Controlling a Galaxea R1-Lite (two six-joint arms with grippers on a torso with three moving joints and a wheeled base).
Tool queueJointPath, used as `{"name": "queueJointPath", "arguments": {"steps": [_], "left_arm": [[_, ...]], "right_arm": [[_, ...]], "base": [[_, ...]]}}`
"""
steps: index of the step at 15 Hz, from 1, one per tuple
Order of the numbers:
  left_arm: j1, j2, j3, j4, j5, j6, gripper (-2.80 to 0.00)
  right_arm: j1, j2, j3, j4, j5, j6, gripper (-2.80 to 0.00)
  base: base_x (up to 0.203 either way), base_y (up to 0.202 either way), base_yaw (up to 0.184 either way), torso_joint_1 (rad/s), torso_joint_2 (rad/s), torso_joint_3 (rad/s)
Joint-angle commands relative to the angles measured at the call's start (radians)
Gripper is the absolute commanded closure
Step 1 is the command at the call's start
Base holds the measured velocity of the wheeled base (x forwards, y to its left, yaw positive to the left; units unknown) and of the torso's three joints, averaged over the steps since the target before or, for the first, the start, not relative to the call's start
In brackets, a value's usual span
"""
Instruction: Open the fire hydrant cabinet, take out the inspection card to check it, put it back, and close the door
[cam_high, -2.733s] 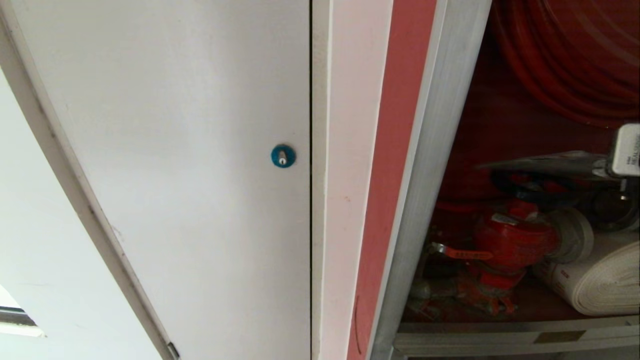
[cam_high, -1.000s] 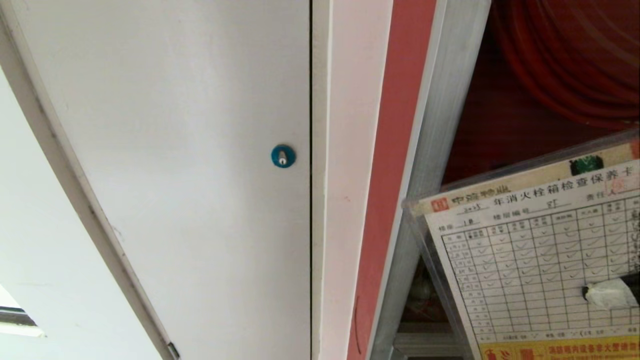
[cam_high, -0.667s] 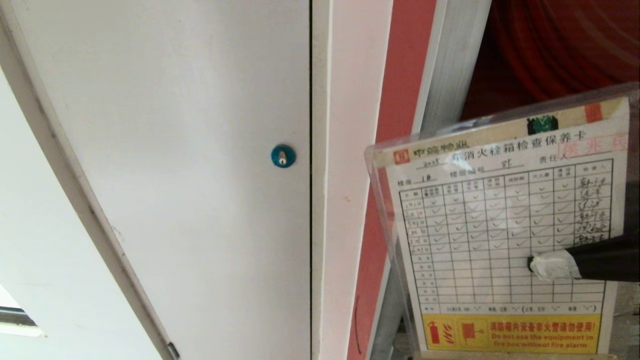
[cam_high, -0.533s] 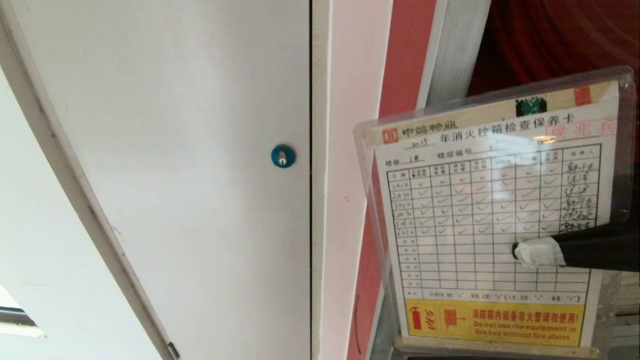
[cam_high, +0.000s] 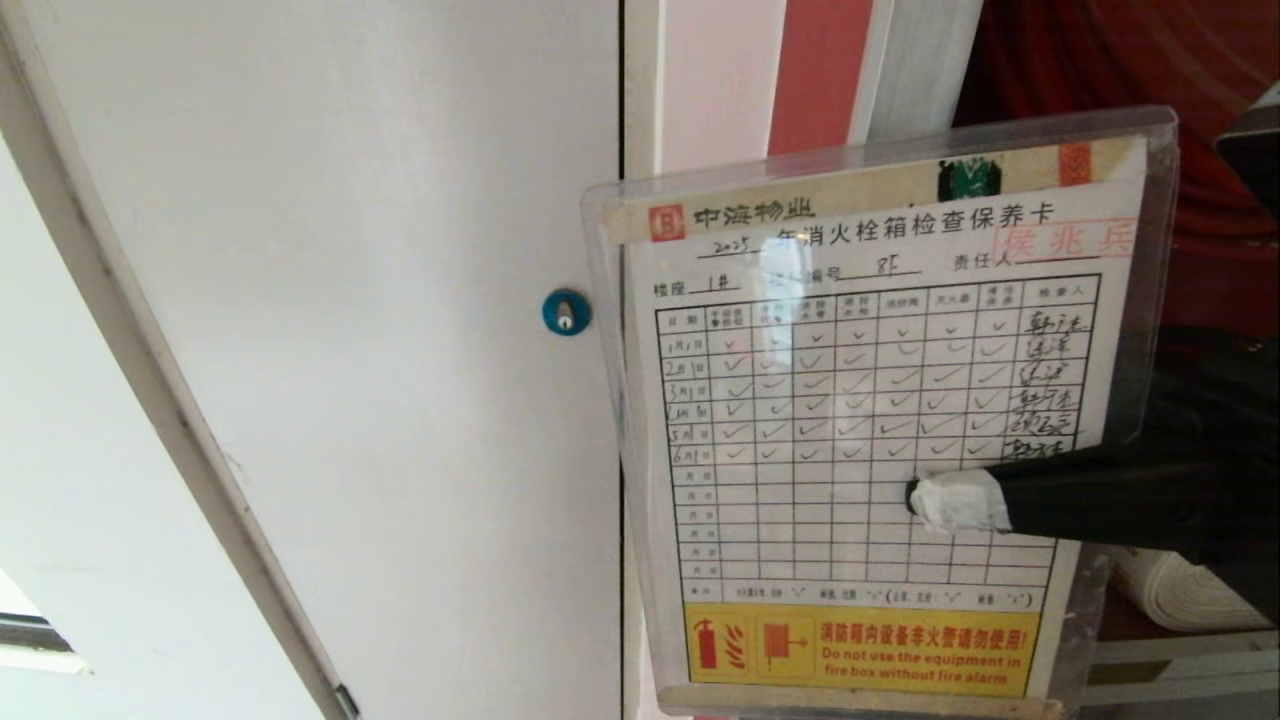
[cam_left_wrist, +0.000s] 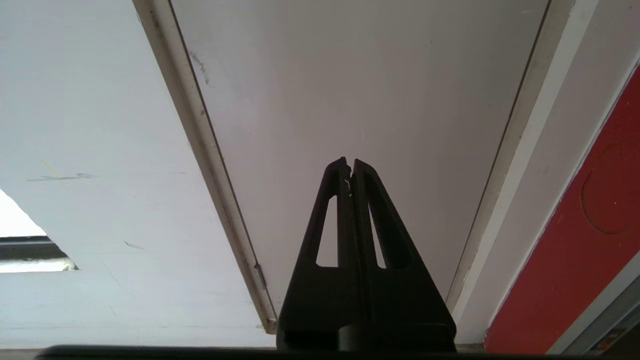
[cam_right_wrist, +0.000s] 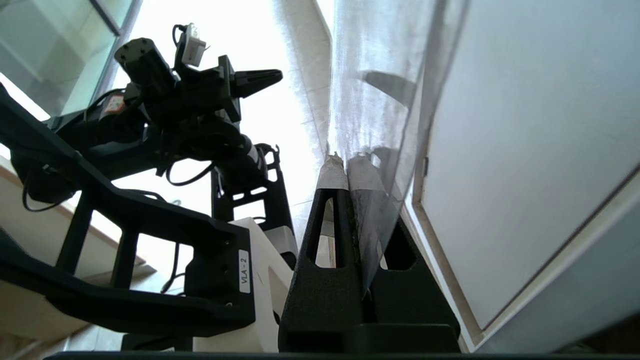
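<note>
The inspection card (cam_high: 860, 420), a white printed table with a yellow warning strip in a clear sleeve, faces the head camera in front of the fire hydrant cabinet's silver frame (cam_high: 915, 60). My right gripper (cam_high: 950, 500) reaches in from the right and is shut on the card's lower right part; one white-taped fingertip lies on its face. From the right wrist the sleeve (cam_right_wrist: 380, 100) runs edge-on between the taped fingers of the right gripper (cam_right_wrist: 347, 162). The left gripper (cam_left_wrist: 350, 162) is shut on nothing, parked facing a white-grey panel. The panel is a door.
A white-grey panel with a blue round lock (cam_high: 566, 311) fills the left of the head view. The cabinet's red inside (cam_high: 1100, 60) shows behind the card, with the white rolled hose (cam_high: 1180, 590) low on the right. My left arm (cam_right_wrist: 190, 100) shows in the right wrist view.
The right gripper has carried the card out of the cabinet, leftward and higher in the head view, so it now covers the frame and reaches the blue lock. The left arm has not moved.
</note>
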Motion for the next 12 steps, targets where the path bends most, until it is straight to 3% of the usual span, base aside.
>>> {"name": "queueJointPath", "arguments": {"steps": [1,4,12], "left_arm": [[0.001,0.0,0.008,0.0,-0.001,0.001,0.0],[0.0,0.0,0.008,0.0,-0.001,0.001,0.0],[0.0,0.0,0.008,0.0,-0.001,0.001,0.0]], "right_arm": [[0.02,0.028,0.044,-0.061,0.003,0.022,0.0],[0.028,0.041,0.08,-0.178,0.002,0.069,0.0],[0.034,0.046,0.082,-0.205,0.002,0.092,0.0]], "base": [[0.0,0.0,0.0,0.0,0.0,0.0],[0.0,0.0,0.0,0.0,0.0,0.0],[0.0,0.0,0.0,0.0,0.0,0.0]]}}
